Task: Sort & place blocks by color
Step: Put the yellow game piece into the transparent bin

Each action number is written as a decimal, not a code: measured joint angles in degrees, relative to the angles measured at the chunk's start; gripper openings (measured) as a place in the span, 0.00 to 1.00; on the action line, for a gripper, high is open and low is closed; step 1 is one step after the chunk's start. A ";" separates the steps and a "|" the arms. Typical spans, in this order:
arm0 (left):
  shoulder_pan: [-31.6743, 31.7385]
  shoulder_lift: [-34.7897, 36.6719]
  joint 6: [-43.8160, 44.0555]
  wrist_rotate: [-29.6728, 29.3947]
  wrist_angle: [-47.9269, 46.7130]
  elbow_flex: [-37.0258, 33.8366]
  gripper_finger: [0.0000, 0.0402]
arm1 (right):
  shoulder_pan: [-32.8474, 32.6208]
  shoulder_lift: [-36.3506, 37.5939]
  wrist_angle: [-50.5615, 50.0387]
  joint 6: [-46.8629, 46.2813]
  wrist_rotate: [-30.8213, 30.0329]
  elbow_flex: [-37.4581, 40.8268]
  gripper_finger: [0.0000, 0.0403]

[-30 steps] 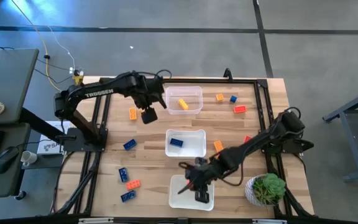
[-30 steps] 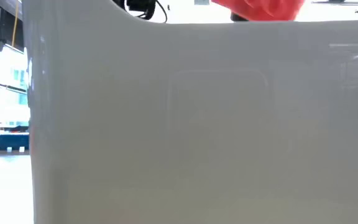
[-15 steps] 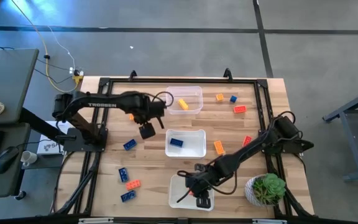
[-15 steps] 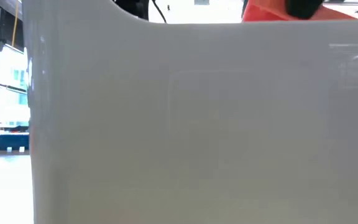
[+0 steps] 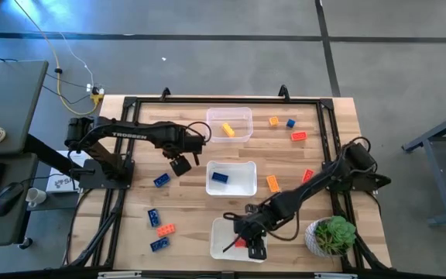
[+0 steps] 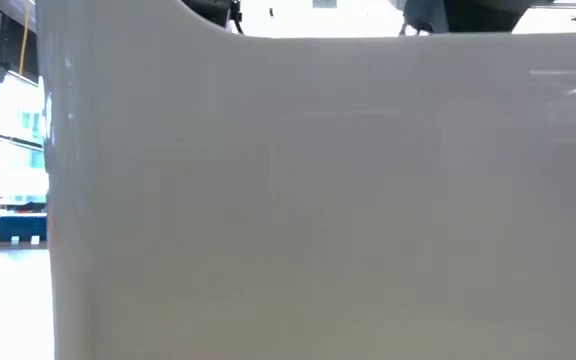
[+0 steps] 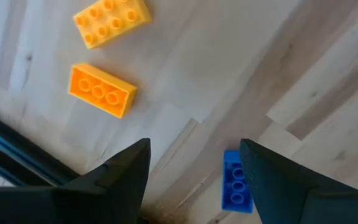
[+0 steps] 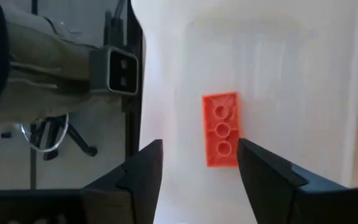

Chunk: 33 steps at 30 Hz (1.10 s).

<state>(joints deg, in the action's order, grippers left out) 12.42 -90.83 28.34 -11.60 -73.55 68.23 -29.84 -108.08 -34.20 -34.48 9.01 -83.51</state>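
Overhead, the "TROSSEN"-lettered left gripper hangs open over the wooden table — the right gripper, spread, apparently above a red block lying in a tub.

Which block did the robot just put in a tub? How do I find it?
Look at the three clear tubs in a row down the middle of the table. In the tub beside the potted plant, under the open right gripper, lies one red block. The other tubs hold a blue or a yellow block.
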 joint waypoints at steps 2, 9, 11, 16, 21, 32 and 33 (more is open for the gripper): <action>0.76 0.02 0.52 -0.17 0.06 0.00 0.58 | 0.77 1.23 -0.33 0.01 -0.10 -0.08 0.47; 4.98 0.02 1.51 -0.42 0.10 0.00 0.58 | 4.12 5.14 -4.59 3.47 -4.33 -0.10 0.48; 6.65 0.02 1.45 -0.50 0.06 0.00 0.58 | 5.57 6.10 -6.13 4.95 -5.25 -0.10 0.48; 11.08 0.02 1.08 0.18 0.10 0.00 0.58 | 10.60 8.46 -9.34 9.03 -7.06 -0.10 0.48; 15.82 0.02 1.04 0.03 0.23 0.00 0.58 | 17.18 10.99 -11.23 12.82 -7.42 -0.10 0.48; 23.24 0.02 -0.71 0.44 0.72 0.00 0.58 | 32.40 16.76 -14.15 19.10 -10.69 -0.10 0.48; 23.52 0.02 0.18 0.44 1.01 0.00 0.58 | 33.62 17.20 -14.14 20.05 -11.06 -0.10 0.48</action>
<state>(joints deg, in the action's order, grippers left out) 35.94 -90.80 28.52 -11.16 -72.54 68.23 3.78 -90.89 -48.34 -14.43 -2.06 -83.61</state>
